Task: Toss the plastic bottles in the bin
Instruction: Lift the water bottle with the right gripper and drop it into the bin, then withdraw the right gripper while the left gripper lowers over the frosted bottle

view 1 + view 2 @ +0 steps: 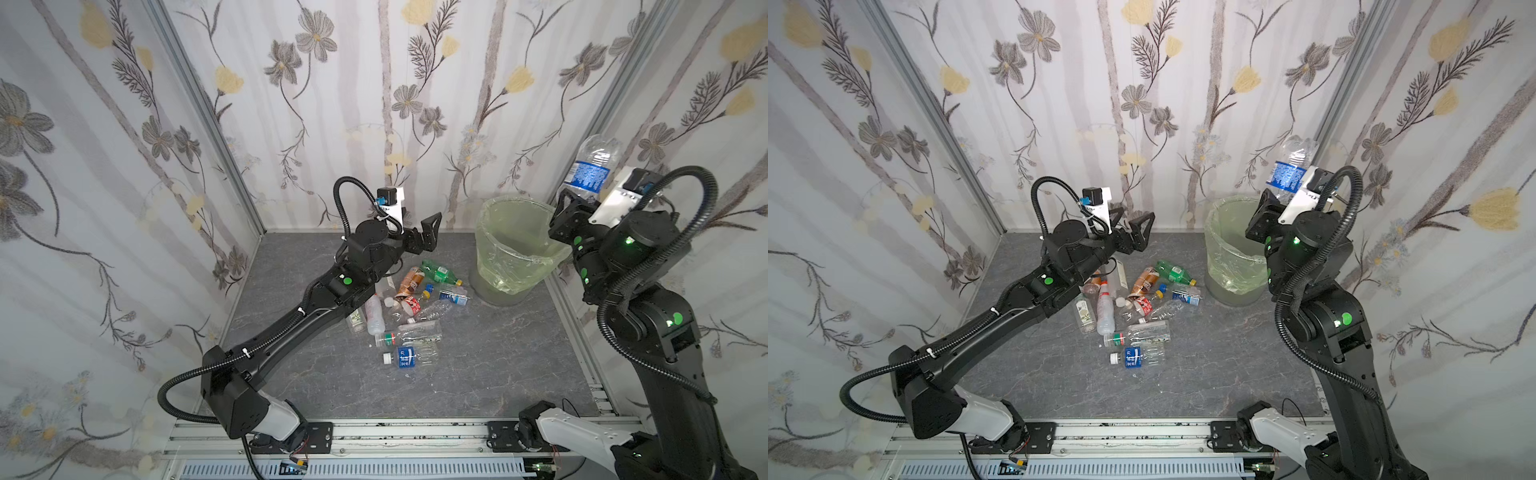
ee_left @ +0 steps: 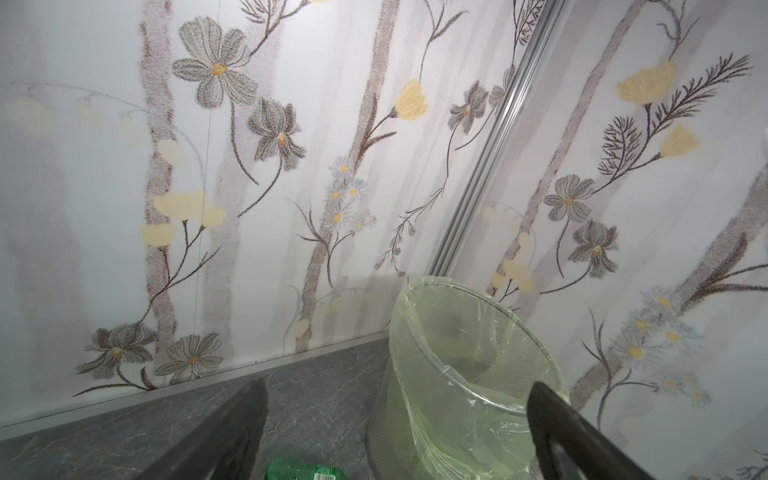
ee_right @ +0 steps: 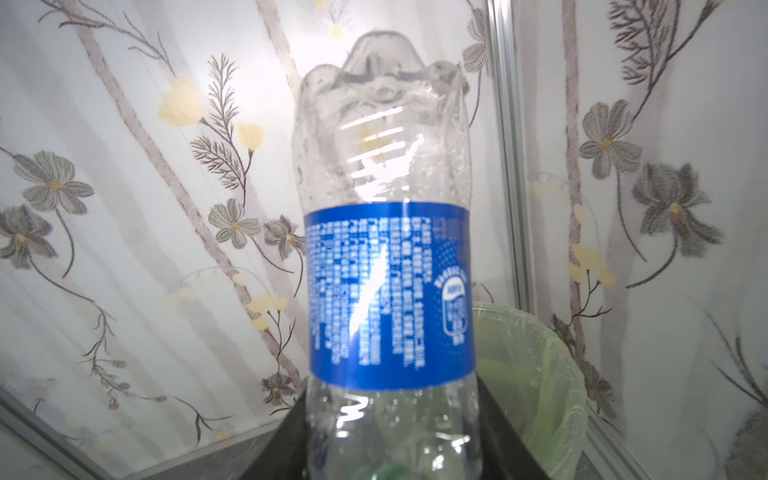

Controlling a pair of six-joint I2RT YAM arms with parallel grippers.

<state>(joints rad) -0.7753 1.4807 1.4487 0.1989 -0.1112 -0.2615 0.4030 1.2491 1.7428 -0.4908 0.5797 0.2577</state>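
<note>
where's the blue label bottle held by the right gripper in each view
Top view: blue-label bottle upper right, above-right of the bin.
Top view: bottle right of centre, above-right of bin.
Left wrist: not in it.
Right wrist: bottle fills the centre.
Shared landmark: the bin.

The left arm (image 1: pixel 291 328) and right arm (image 1: pixel 648 328) are glossy black with pale grey shells near the base, each looped by a ribbed black hose (image 1: pixel 337 199). Green dots (image 1: pixel 347 280) mark the joints; the left gripper (image 1: pixel 1137 212) has hollow triangular black fingers.
</note>
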